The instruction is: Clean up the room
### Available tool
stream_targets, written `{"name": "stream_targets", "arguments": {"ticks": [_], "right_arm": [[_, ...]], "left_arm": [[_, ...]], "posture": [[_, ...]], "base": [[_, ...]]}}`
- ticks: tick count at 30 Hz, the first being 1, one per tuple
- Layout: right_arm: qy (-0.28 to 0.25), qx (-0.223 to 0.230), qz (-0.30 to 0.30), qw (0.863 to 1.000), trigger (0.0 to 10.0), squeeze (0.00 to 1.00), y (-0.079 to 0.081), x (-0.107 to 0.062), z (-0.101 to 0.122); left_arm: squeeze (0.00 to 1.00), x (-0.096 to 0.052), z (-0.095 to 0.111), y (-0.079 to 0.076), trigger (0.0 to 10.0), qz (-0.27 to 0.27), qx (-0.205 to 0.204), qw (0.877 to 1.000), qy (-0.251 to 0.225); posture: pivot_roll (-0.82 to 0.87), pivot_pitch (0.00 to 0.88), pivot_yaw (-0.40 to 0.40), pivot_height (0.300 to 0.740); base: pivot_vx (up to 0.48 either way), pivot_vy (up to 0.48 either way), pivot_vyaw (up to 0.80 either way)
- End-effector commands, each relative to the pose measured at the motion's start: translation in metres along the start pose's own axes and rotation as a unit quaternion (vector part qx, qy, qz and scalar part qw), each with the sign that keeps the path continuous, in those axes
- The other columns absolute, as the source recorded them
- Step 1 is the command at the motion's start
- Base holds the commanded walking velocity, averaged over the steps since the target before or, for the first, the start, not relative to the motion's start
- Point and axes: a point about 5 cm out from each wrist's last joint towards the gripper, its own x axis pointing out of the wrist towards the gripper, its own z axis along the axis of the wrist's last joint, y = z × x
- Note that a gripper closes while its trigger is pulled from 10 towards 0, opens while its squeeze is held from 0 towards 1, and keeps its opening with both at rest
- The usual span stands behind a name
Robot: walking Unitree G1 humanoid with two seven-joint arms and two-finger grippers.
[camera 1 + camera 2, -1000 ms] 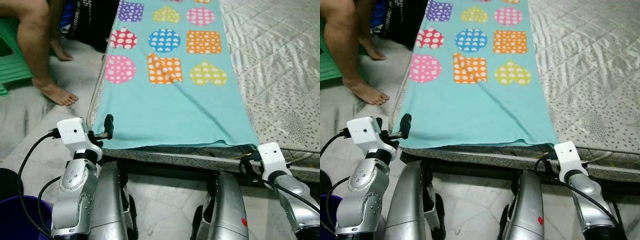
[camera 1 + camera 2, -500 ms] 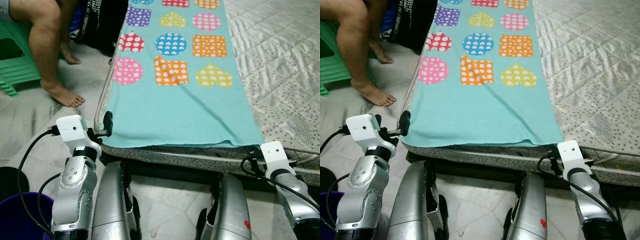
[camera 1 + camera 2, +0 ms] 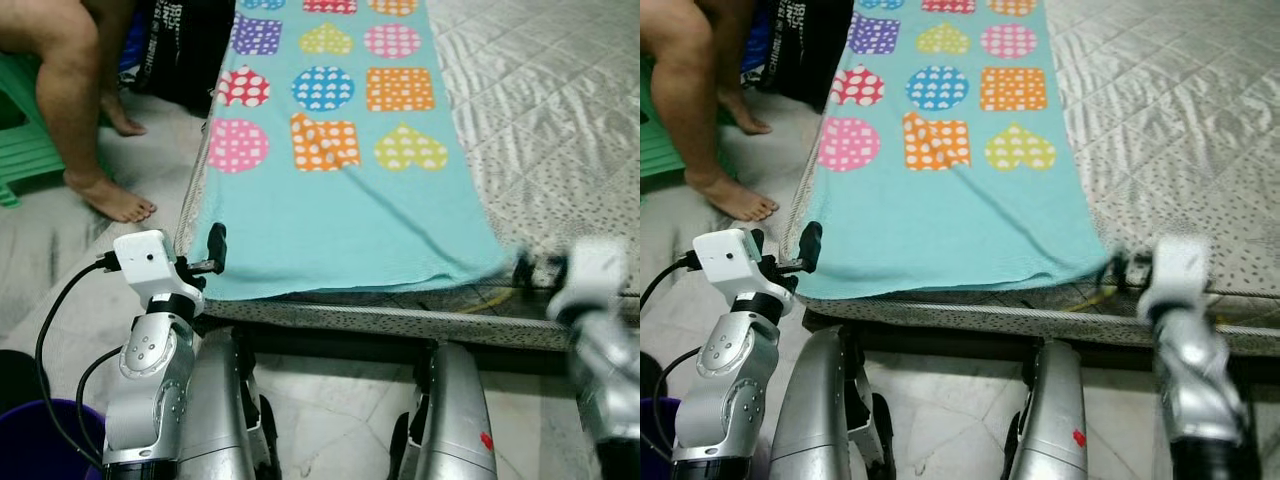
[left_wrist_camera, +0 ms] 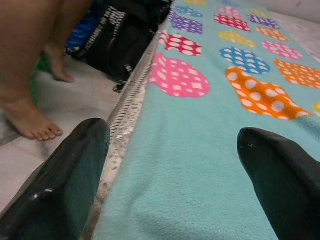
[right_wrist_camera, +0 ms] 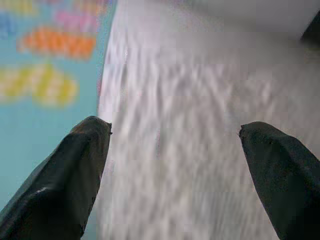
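Left eye view, left claw (image 3: pixel 214 250) spread at blanket (image 3: pixel 340 215) corner

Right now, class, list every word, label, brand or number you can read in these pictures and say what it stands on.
White lettering runs along the black bag on the floor beside the bed: too blurred and tilted to read.
The turquoise blanket carries only dotted hearts, circles and squares, no words or numbers.
No other text can be read.
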Motion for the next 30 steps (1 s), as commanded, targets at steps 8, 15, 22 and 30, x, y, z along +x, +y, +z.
{"name": "stream_targets", "arguments": {"ticks": [8, 15, 22, 30], "right_arm": [[0.01, 0.034, 0.004, 0.999, 10.0, 0.44, 0.011, -0.008, 0.003], [0.018, 0.079, 0.04, 0.996, 10.0, 0.0, 0.039, -0.01, 0.003], [0.016, 0.123, 0.081, 0.989, 10.0, 0.0, 0.071, -0.01, 0.004], [-0.007, 0.156, 0.101, 0.983, 10.0, 0.0, 0.095, 0.006, 0.013]], "left_arm": [[0.0, -0.003, -0.006, 0.003, 10.0, 0.001, 0.003, 1.0, 0.012], [0.0, -0.003, -0.008, 0.004, 10.0, 0.005, 0.004, 1.0, 0.011], [0.0, -0.005, -0.01, 0.005, 10.0, 0.013, 0.005, 1.0, 0.007], [0.0, -0.006, -0.012, 0.009, 10.0, 0.025, 0.009, 1.0, 0.0]], "posture": [[0.03, 0.201, 0.023, 0.518], [0.05, 0.161, 0.022, 0.518], [0.07, 0.099, 0.016, 0.518], [0.09, 0.03, 0.008, 0.537]], "base": [[0.0, 0.0, 0.0], [0.0, 0.0, 0.0], [0.0, 0.0, 0.0], [0.0, 0.0, 0.0]]}}
